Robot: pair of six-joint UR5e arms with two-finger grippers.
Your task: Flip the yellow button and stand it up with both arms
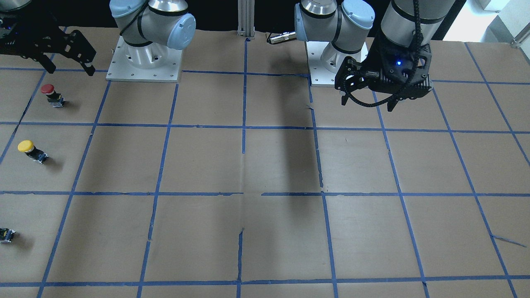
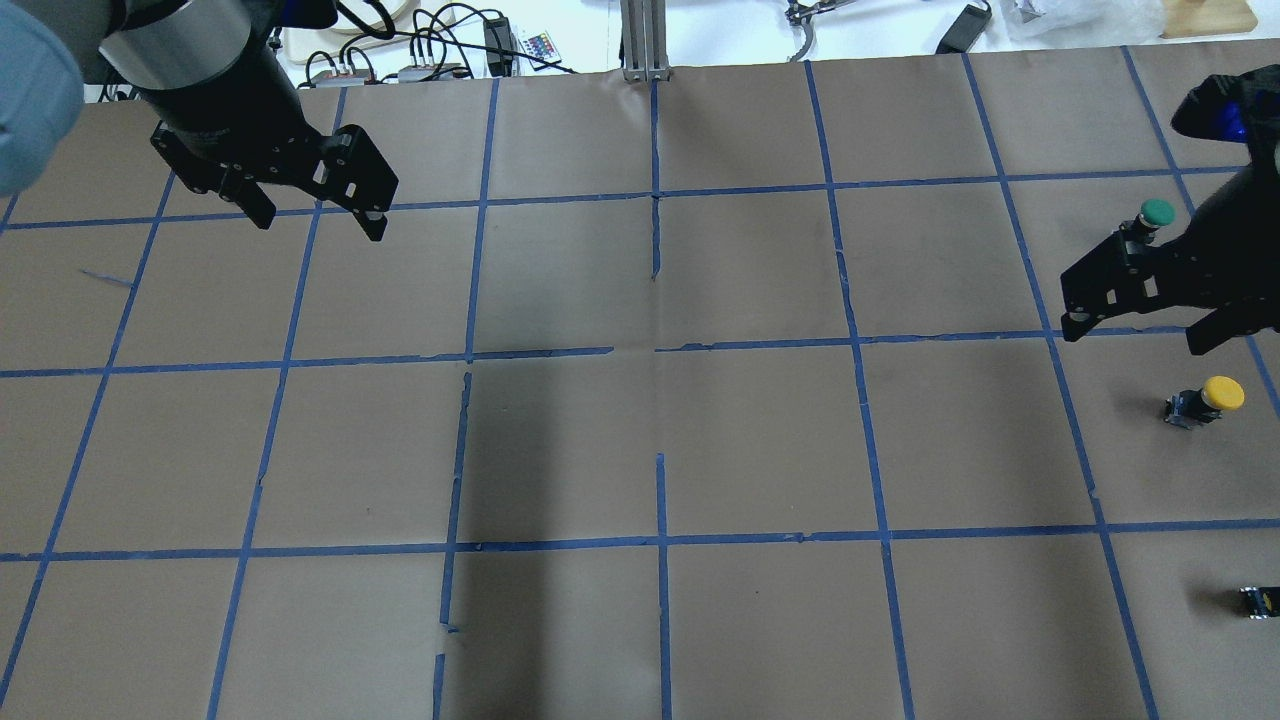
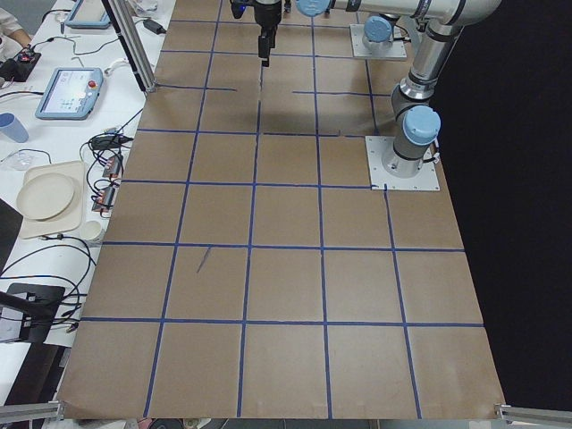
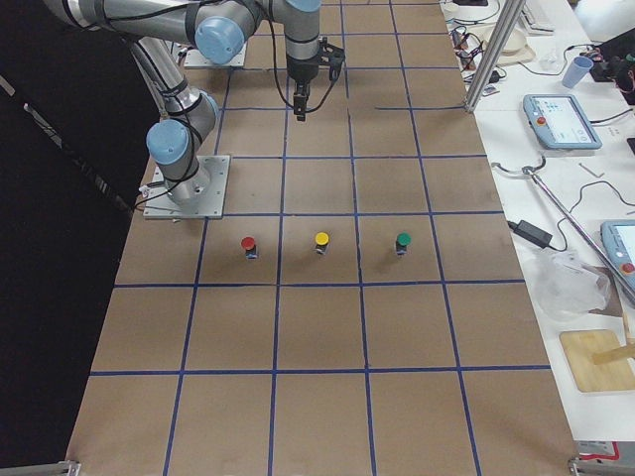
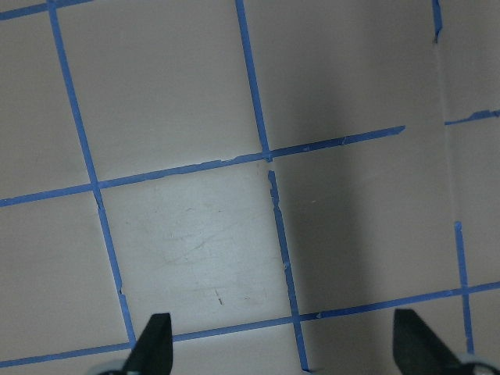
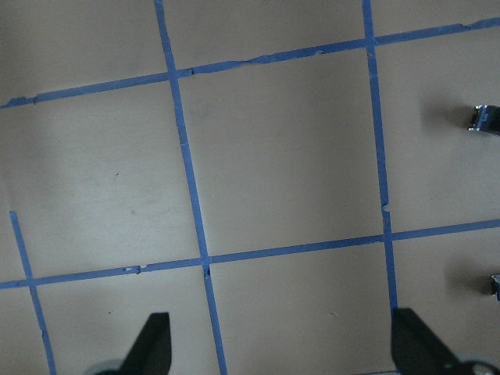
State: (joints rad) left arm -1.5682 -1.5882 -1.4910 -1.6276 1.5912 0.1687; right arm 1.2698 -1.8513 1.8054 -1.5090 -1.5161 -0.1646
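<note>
The yellow button [image 2: 1207, 397] stands cap up on the brown table near its right end, between a red and a green button. It also shows in the front view [image 1: 30, 150] and the right side view [image 4: 320, 241]. My right gripper [image 2: 1135, 338] is open and empty, raised above that end of the table and apart from the button; it also shows in the front view [image 1: 70, 71] and its wrist view [image 6: 281, 351]. My left gripper [image 2: 318, 228] is open and empty, raised over the other half of the table [image 1: 367, 103], with only bare table in its wrist view [image 5: 285, 351].
A red button [image 1: 49, 92] and a green button [image 2: 1155, 214] stand on either side of the yellow one. Both arm bases [image 1: 144, 62] stand at the robot's edge. Cables and tablets [image 4: 561, 119] lie beyond the table.
</note>
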